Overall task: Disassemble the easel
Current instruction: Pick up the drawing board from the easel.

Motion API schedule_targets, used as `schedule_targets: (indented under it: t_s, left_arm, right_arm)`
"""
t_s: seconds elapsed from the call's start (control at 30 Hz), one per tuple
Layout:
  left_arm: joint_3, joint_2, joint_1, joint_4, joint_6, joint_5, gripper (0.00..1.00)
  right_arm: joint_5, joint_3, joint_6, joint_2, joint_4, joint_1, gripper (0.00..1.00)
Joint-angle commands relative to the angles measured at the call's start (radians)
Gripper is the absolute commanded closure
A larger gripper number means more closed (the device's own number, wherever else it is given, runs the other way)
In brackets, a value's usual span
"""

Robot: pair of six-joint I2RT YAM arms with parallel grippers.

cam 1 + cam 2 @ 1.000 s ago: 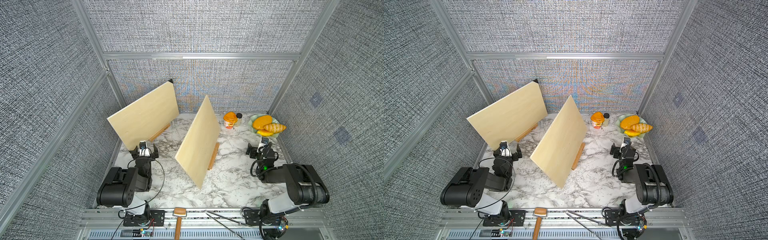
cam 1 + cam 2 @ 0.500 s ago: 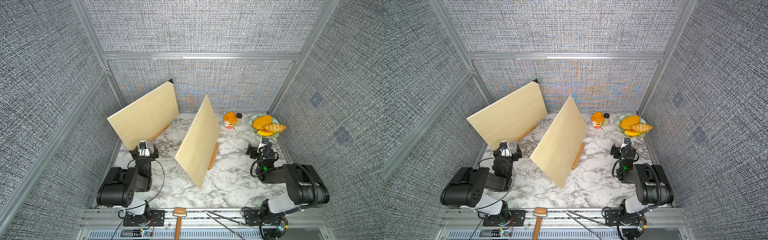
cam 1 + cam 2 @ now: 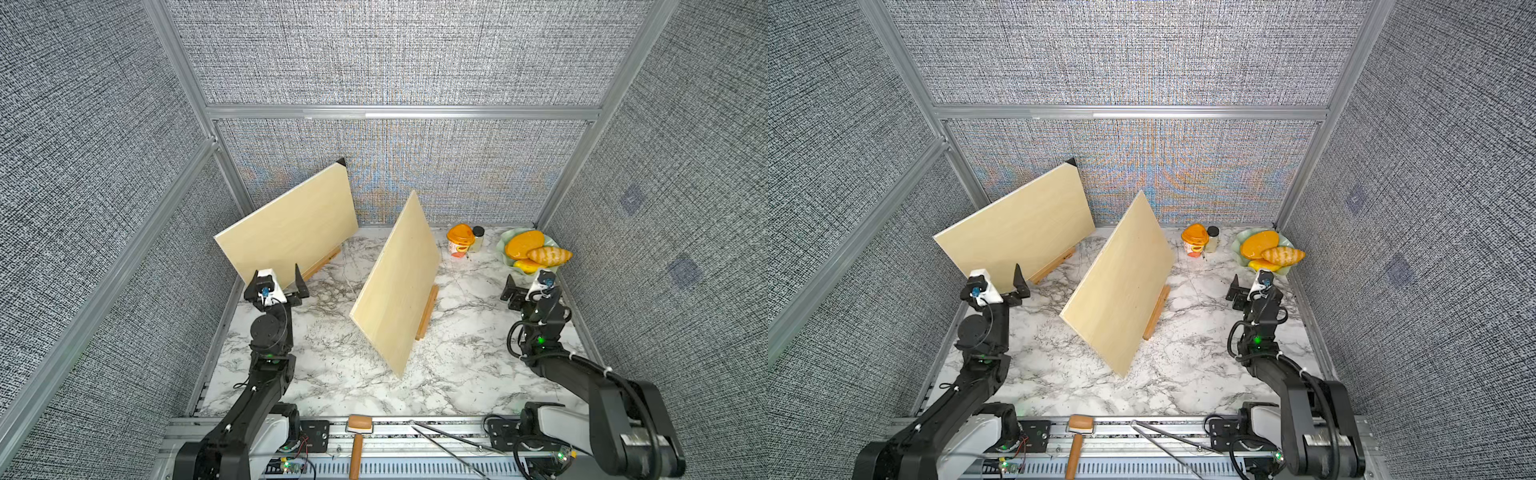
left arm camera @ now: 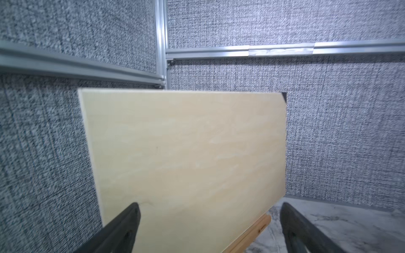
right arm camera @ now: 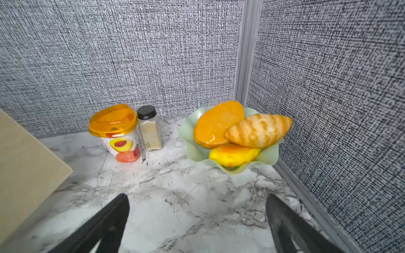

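Observation:
Two pale wooden boards lean on small wooden easels. One board (image 3: pixel 291 232) (image 4: pixel 186 164) stands at the back left on its ledge (image 3: pixel 322 266) (image 4: pixel 252 232). The other board (image 3: pixel 399 286) (image 3: pixel 1121 286) stands mid-table on a ledge (image 3: pixel 428 311). My left gripper (image 3: pixel 280 279) (image 4: pixel 210 206) hovers open just in front of the back-left board's lower edge, nothing between its fingers (image 4: pixel 125 225). My right gripper (image 3: pixel 525 286) (image 5: pixel 197 197) is open and empty, well above the marble at the right, by the green bowl.
An orange-lidded cup (image 3: pixel 460 241) (image 5: pixel 116 133) and a spice jar (image 5: pixel 150 129) stand at the back. The green bowl (image 5: pixel 192 151) of pastries sits in the back right corner. A hammer (image 3: pixel 356 440) and metal tongs (image 3: pixel 449 440) lie on the front rail. Fabric walls enclose three sides.
Both arms have unfolded from their tucked pose. The left gripper has risen and shifted toward the back-left board; the right gripper has edged toward the bowl. Both stay open.

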Motion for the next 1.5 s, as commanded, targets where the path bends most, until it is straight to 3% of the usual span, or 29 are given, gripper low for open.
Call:
schedule_targets:
  t_s: [0.0,0.2,0.4,0.57,0.67,0.97,1.13,1.23,1.47]
  left_arm:
    - [0.145,-0.049,0.0,-0.44,-0.037,0.11,0.01]
    - [0.477,0.006,-0.002,-0.851,-0.092,0.438,0.02]
    - [0.739,0.122,-0.003,-1.035,-0.201,0.782,0.15]
    - [0.908,0.208,-0.043,-1.127,-0.319,0.905,0.26]
    - [0.997,0.276,-0.102,-1.215,-0.324,0.886,0.32]
    - [1.228,0.483,-0.28,-1.37,-0.286,0.749,0.34]
    - [1.323,0.556,-0.347,-1.455,-0.253,0.619,0.35]
    - [1.364,0.601,-0.375,-1.52,-0.247,0.568,0.42]
    - [1.371,0.647,-0.428,-1.558,-0.251,0.526,0.46]
  right_arm:
    - [-0.029,0.096,0.065,-0.077,-0.359,0.012,0.01]
    - [-0.043,0.36,0.213,-0.05,-0.823,0.062,0.01]
    - [-0.099,0.44,0.277,0.059,-0.872,0.255,0.01]
    - [-0.156,0.492,0.359,0.184,-0.861,0.359,0.01]
    - [-0.197,0.504,0.427,0.26,-0.852,0.363,0.01]
    - [-0.252,0.424,0.536,0.356,-0.821,0.368,0.01]
    - [-0.279,0.401,0.561,0.407,-0.816,0.367,0.02]
    - [-0.288,0.373,0.593,0.421,-0.77,0.368,0.02]
    - [-0.32,0.35,0.6,0.451,-0.693,0.373,0.2]
